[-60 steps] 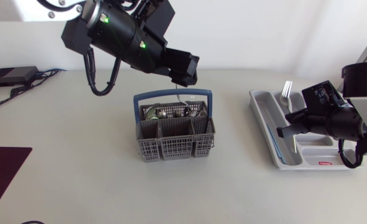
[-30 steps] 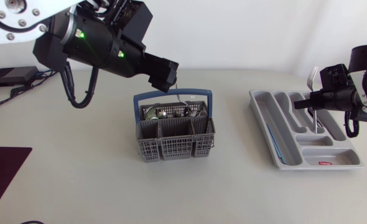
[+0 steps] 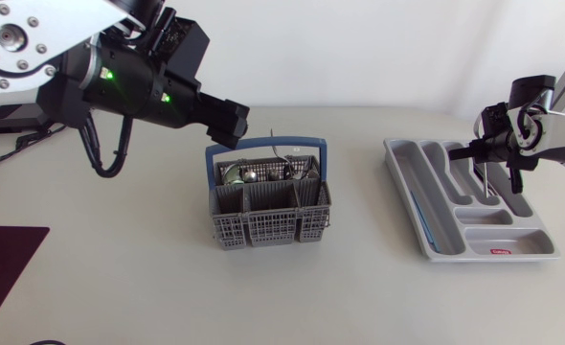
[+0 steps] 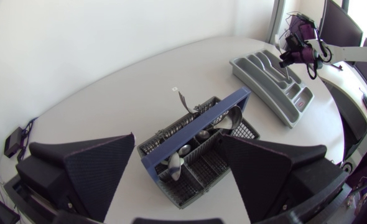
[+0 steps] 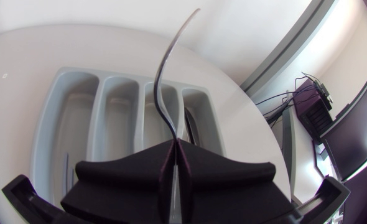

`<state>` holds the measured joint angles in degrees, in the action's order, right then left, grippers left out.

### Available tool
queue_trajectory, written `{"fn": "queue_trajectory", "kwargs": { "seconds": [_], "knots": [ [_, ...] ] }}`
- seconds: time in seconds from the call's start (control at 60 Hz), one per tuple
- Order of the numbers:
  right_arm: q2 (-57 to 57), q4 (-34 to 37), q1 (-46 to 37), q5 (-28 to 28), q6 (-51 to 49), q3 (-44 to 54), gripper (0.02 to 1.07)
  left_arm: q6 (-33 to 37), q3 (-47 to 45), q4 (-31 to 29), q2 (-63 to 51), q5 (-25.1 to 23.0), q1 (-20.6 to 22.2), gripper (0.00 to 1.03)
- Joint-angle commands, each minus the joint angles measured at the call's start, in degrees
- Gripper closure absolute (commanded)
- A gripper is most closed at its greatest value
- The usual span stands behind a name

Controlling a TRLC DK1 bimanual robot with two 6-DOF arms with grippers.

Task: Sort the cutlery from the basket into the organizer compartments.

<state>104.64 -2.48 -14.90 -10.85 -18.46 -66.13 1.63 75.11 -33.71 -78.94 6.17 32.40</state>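
Note:
The grey cutlery basket (image 3: 268,209) with a blue handle (image 3: 266,147) stands mid-table and holds several spoons (image 4: 232,116). My left gripper (image 3: 229,121) hovers open just above and behind its left corner; in the left wrist view the basket (image 4: 199,163) lies below and between the wide fingers (image 4: 99,165) of the gripper (image 4: 177,142). The grey organizer (image 3: 434,209) sits at the right. My right gripper (image 3: 498,151) hangs over its far middle, shut on a metal fork (image 5: 170,84) that points at an inner compartment of the organizer (image 5: 78,118).
A small black box (image 3: 18,116) with cables lies at the table's far left. A dark red mat (image 3: 3,264) lies at the front left edge. A thin utensil (image 3: 418,209) lies in the organizer's long left compartment.
My left arm has drawn back leftward from above the basket handle, gripper still open. My right gripper carried the fork away and right, from the organizer's front left to over its far middle.

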Motion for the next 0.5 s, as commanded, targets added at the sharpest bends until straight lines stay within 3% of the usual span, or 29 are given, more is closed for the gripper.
{"fn": "queue_trajectory", "kwargs": {
  "seconds": [0.0,0.483],
  "knots": [
    [3.90,-0.86,-0.75,-1.10,0.53,-2.95,1.01,0.66,-2.07,0.58,1.33,0.86,-0.15,0.06],
    [17.09,3.54,-0.66,-3.21,2.99,-12.62,1.00,0.04,-3.74,0.58,3.44,2.97,0.29,0.06]
  ]
}}
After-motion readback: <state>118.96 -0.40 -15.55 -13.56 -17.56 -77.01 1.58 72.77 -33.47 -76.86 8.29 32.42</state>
